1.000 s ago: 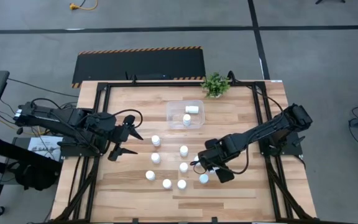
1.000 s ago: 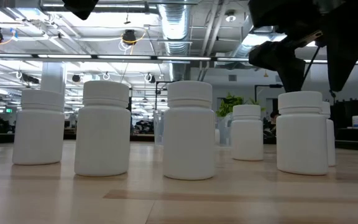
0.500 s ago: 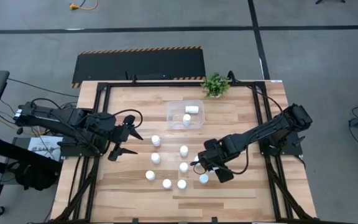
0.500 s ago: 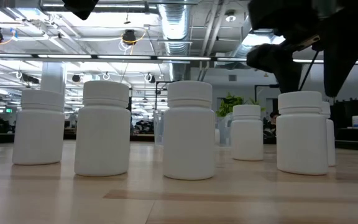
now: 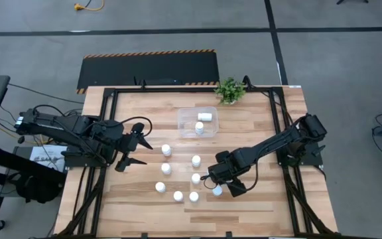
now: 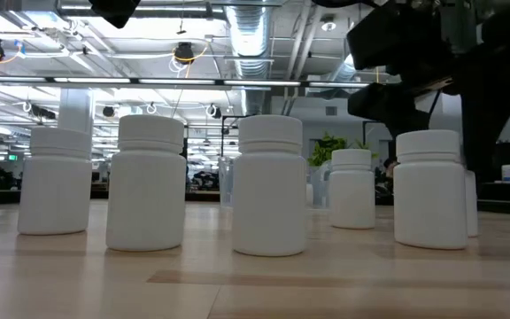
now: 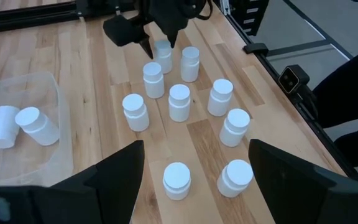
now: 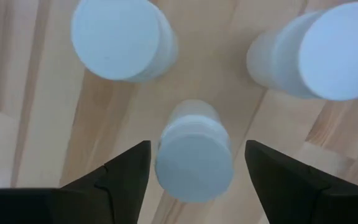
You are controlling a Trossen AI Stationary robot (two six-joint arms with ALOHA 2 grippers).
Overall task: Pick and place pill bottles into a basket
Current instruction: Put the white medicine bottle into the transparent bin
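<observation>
Several white pill bottles (image 5: 178,179) stand upright on the wooden table. Two more lie in the clear basket (image 5: 186,113) at the far middle. My right gripper (image 5: 219,185) points straight down over the rightmost near bottle (image 8: 194,162). It is open, one finger on each side of that bottle's cap, and touches nothing. In the low view its dark fingers (image 6: 481,133) reach down beside that bottle (image 6: 429,188). My left gripper (image 5: 141,151) hangs open above the table's left part with nothing between its fingers; its wrist view shows the bottles (image 7: 179,102) and the basket (image 7: 48,93).
A small green potted plant (image 5: 229,90) stands at the far edge, right of the basket. Two neighbouring bottles (image 8: 120,40) (image 8: 328,53) stand close to the one under my right gripper. Bare wood lies along the near edge and at the right.
My right gripper has come down over the rightmost near bottle, staying open, and its fingers now stand lower on either side of the cap. The bottles have not moved.
</observation>
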